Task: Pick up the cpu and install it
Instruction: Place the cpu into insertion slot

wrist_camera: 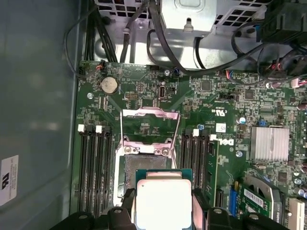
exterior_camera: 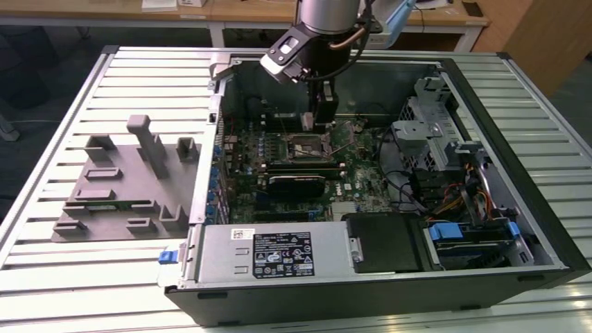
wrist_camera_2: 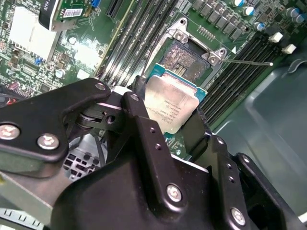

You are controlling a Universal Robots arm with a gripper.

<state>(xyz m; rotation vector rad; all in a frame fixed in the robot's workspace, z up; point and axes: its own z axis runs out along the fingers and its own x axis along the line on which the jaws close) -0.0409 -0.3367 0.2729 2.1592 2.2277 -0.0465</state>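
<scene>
The cpu (wrist_camera_2: 173,106), silvery top up, is clamped between the black fingers (wrist_camera_2: 144,129) of the hand (exterior_camera: 319,119), poised just beside the open socket (wrist_camera: 144,165) and not seated in it. The socket's metal frame (wrist_camera: 151,125) stands lifted on the green motherboard (wrist_camera: 216,96), inside an opened computer case (exterior_camera: 389,302) on a slatted tabletop (exterior_camera: 55,291), near a gray fixture (exterior_camera: 120,187).

My arm (exterior_camera: 328,17) hangs steeply from above, wrist turned down, and my gripper (exterior_camera: 320,119) points downward, its 2 black fingers (wrist_camera: 128,201) clamped on opposite edges of the cpu (wrist_camera_2: 172,103).
</scene>
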